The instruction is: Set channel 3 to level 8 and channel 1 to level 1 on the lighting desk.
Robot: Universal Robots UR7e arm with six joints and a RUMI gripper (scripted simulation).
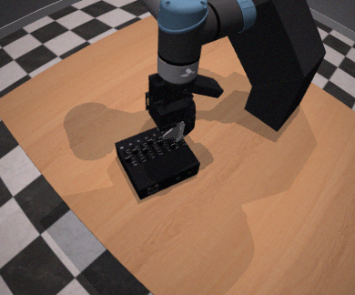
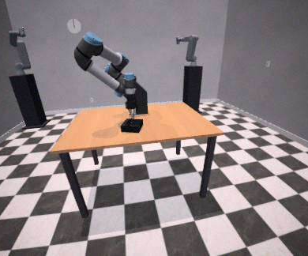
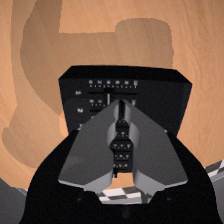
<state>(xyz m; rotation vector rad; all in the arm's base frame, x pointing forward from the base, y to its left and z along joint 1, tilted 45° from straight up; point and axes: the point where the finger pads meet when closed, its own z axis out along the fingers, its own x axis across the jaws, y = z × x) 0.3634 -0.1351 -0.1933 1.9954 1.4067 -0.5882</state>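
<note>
The lighting desk (image 1: 157, 163) is a small black box with a row of several faders on top, lying on the wooden table. It also shows in the exterior view (image 2: 132, 126) and in the wrist view (image 3: 125, 102). My gripper (image 1: 174, 132) is shut and empty, its grey fingertips pointing down onto the far part of the desk's fader panel. In the wrist view the closed fingers cover the middle faders, so the fader under the tips is hidden. I cannot read the fader levels.
The robot's black base block (image 1: 277, 59) stands on the table behind and to the right of the desk. The table's near-left edge (image 1: 72, 214) lies not far from the desk.
</note>
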